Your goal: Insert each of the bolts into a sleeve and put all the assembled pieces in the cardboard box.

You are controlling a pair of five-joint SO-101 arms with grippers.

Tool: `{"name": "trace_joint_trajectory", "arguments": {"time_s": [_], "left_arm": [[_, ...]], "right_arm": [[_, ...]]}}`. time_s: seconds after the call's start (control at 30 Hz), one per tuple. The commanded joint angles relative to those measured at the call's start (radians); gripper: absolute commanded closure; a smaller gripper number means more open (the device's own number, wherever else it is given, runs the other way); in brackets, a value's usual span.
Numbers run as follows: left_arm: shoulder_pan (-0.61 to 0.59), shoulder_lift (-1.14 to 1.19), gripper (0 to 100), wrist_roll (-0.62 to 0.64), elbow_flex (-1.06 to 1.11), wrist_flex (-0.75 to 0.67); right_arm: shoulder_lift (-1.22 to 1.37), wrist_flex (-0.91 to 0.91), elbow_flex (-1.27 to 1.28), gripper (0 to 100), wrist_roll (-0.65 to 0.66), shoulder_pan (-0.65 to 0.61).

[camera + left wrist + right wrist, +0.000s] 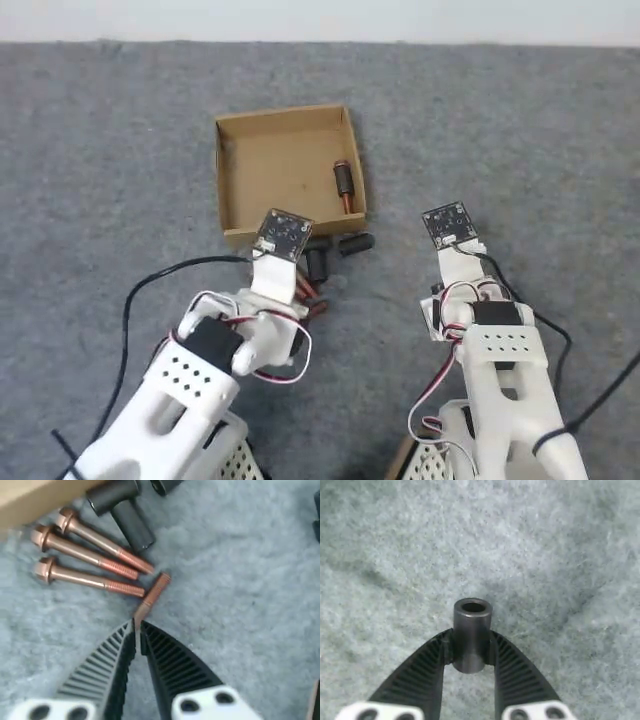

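My left gripper (pixel 137 628) is shut on a copper bolt (pixel 153 592), whose threaded end sticks out past the fingertips. Three more copper bolts (pixel 85 575) lie side by side on the grey carpet just beyond it. Black sleeves (pixel 132 522) lie next to them, close to the cardboard box (pixel 35 497). My right gripper (pixel 470 641) is shut on a black sleeve (pixel 472 630), with the sleeve's open bore pointing away from the wrist. In the high view the cardboard box (pixel 236 180) holds one assembled piece (pixel 346 184). Loose sleeves (pixel 354 243) lie in front of it.
Grey carpet (pixel 540 140) covers the table, with free room right of the box and around the right arm (pixel 470 300). The left arm (pixel 250 330) stands just in front of the box. Cables (pixel 170 275) trail over the carpet by both arms.
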Motion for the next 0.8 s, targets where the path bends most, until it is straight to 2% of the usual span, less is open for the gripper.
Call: {"name": "trace_joint_trajectory", "arguments": {"time_s": [0.0, 0.17, 0.3, 0.53, 0.77], "left_arm": [[0.025, 0.094, 99, 0.012, -0.015, -0.025], [0.038, 0.347, 99, 0.015, -0.102, -0.029], [-0.002, 0.473, 99, 0.017, -0.145, -0.032], [-0.092, 0.496, 99, 0.012, -0.143, -0.034], [-0.189, 0.505, 99, 0.012, -0.09, -0.184]], "right_arm": [[-0.039, -0.016, -0.008, 99.3, 0.0, 0.01], [-0.039, -0.016, -0.008, 99.3, 0.0, 0.01], [-0.039, -0.016, -0.008, 99.3, 0.0, 0.012], [-0.039, -0.016, -0.008, 99.3, 0.0, 0.012], [-0.039, -0.016, -0.008, 99.3, 0.0, 0.012]]}}
